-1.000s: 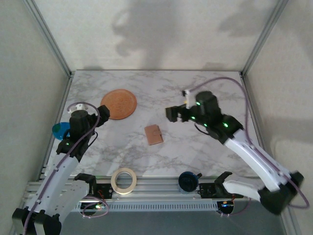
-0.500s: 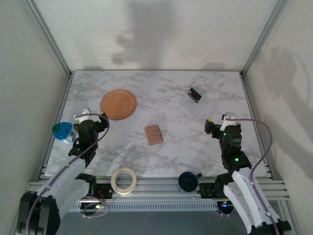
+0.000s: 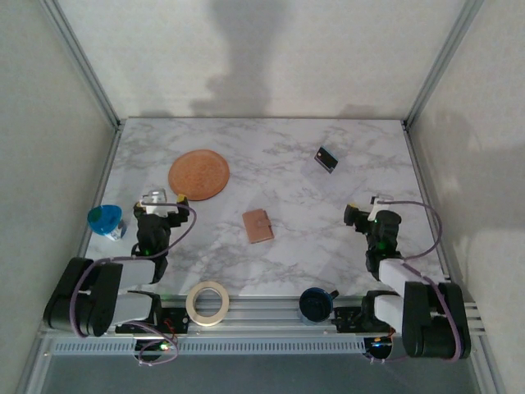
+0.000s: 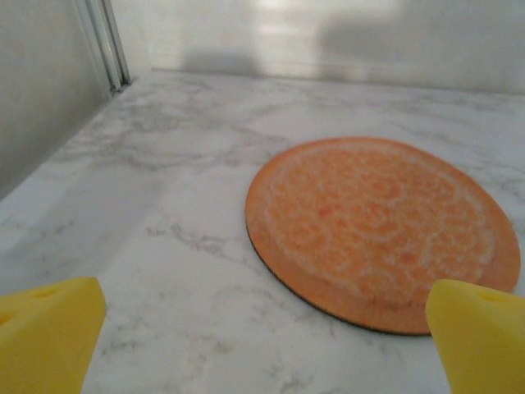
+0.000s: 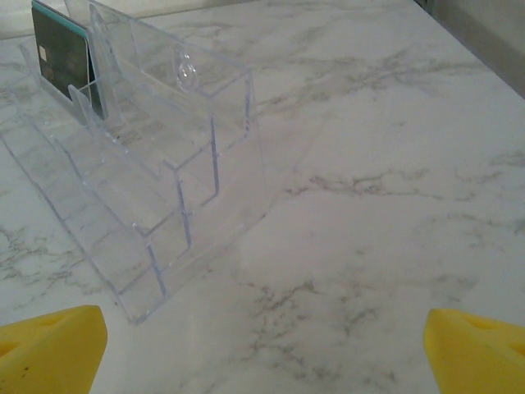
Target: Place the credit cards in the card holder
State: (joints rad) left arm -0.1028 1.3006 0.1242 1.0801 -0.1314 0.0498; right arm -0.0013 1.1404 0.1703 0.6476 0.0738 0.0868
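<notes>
The card holder (image 5: 176, 156), a clear tiered plastic rack, stands on the marble ahead and left of my right gripper (image 5: 262, 349). A dark credit card (image 5: 61, 59) with a light patch stands upright in its back slot, a teal edge along its top. From above, that card (image 3: 326, 158) sits at the far right of the table. My right gripper (image 3: 358, 215) is open and holds nothing, well short of the rack. My left gripper (image 3: 160, 199) is open too, its yellow fingertips (image 4: 49, 332) wide apart over bare marble.
A closed tan-pink wallet (image 3: 257, 226) lies mid-table between the arms. A round orange-brown disc (image 4: 381, 226) lies just ahead of the left gripper. A tape roll (image 3: 207, 302) and a dark blue cup (image 3: 314, 304) sit at the near edge; a blue object (image 3: 104, 220) is far left.
Both arms have folded back toward the near edge. The right arm left the far right, uncovering the dark card standing there. Both grippers stayed open.
</notes>
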